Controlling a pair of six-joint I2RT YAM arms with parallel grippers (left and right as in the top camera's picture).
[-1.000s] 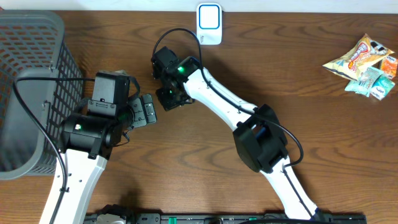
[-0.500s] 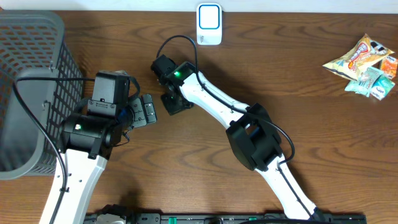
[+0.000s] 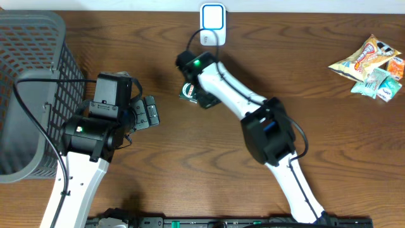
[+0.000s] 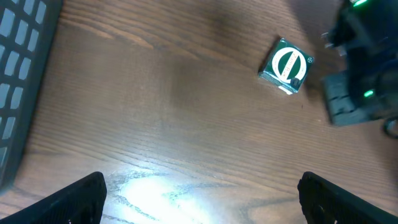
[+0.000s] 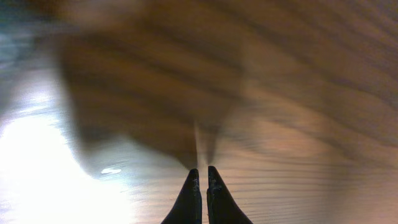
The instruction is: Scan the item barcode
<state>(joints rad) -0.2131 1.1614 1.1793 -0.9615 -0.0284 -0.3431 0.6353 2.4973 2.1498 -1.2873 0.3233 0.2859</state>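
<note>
The task's item, a small green-and-white square packet with a round logo (image 4: 286,65), lies flat on the brown wooden table (image 3: 329,145), near the middle of its far half. It is a little short of the white-and-blue barcode scanner (image 3: 212,24), which stands at the table's far edge. No gripper has it. The right gripper (image 5: 202,190) is clenched tight with nothing between its fingers, and its own camera shows only blurred wood grain beneath them. From overhead the right arm (image 3: 234,101) reaches across the table, its end just beside the packet. The left wrist view shows bare table between the packet and the dark gripper body.

The left gripper (image 3: 150,113) hangs released, jaws spread wide, well to the left of the packet and beside the grey plastic mesh basket (image 3: 31,38). A cluster of colourful snack packets (image 3: 370,66) sits at the far right of the table, well apart from everything else.

The step in hand looks like the pick-up, and scanning has not begun, since the packet is on the wood and not in front of the scanner. The next move calls for the right gripper to spread its fingers, come down over the packet and close on its edges. The packet is thin and lies flat, so a shallow or off-centre approach could push it along the table and miss the grasp. After that it must be lifted and turned so its barcode faces the scanner. Which face carries the barcode cannot be told here.
</note>
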